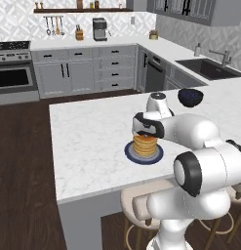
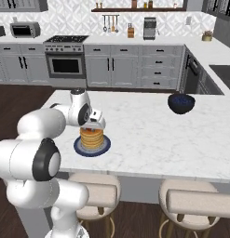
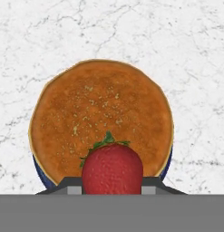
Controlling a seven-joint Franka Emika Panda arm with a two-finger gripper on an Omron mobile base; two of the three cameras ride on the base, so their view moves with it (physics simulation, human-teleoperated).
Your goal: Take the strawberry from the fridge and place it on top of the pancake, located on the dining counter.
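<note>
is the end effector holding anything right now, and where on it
Yes: the end effector is shut on the strawberry, gripping it by its lower sides, leafy top pointing away, directly above the pancake.

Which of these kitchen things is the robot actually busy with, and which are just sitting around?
Busy with:
- strawberry, held in the shut gripper
- pancake on its blue plate
- dining counter

Just sitting around:
- dark-blue bowl
- stools
- oven
- coffee machine
- sink
</note>
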